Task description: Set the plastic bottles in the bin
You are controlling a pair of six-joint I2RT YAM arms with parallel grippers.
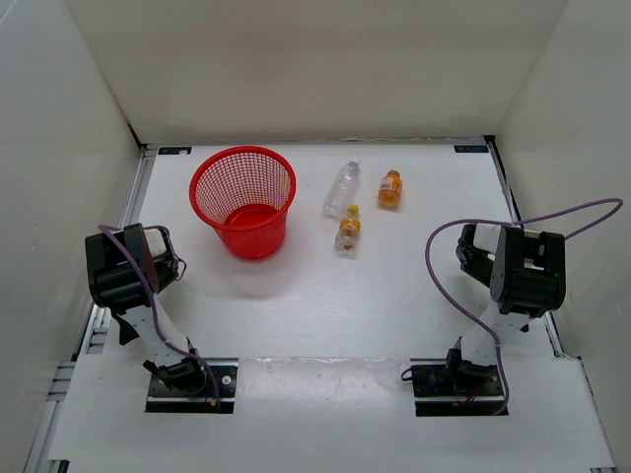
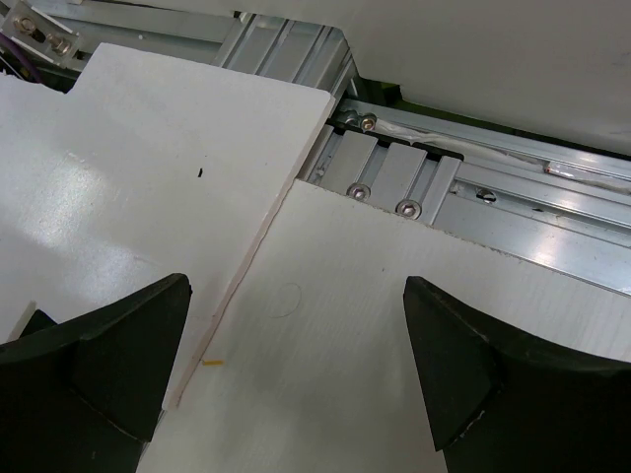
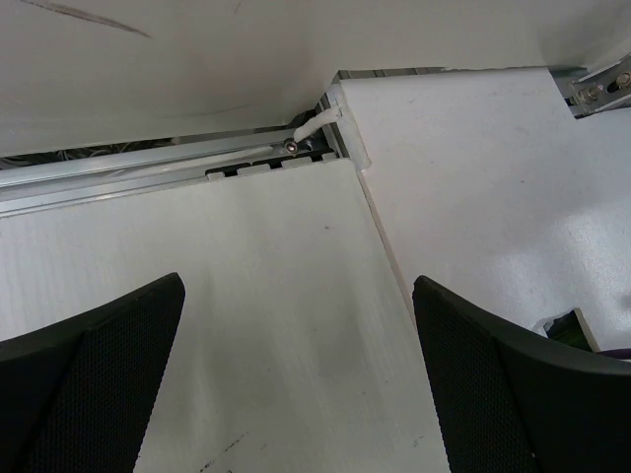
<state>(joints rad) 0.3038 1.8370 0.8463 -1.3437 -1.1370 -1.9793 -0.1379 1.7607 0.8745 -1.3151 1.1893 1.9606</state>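
Three plastic bottles (image 1: pixel 347 232) lie on table (image 1: pixel 394 296) right of bin (image 1: pixel 243 150), well beyond left claw (image 2: pixel 296 345) and right claw (image 3: pixel 296 345), both spread, empty. Long axes run near-to-far, caps far; clear bottle (image 1: pixel 340 187) slants rightward.

Black arms (image 1: pixel 123 266), purple cables (image 1: pixel 428 256)

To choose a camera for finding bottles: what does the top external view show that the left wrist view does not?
Top external only: the red bin, the clear bottle, the far orange bottle and the near orange bottle. Left wrist only: the left jaws open and empty, and screw heads. Both: the white table.
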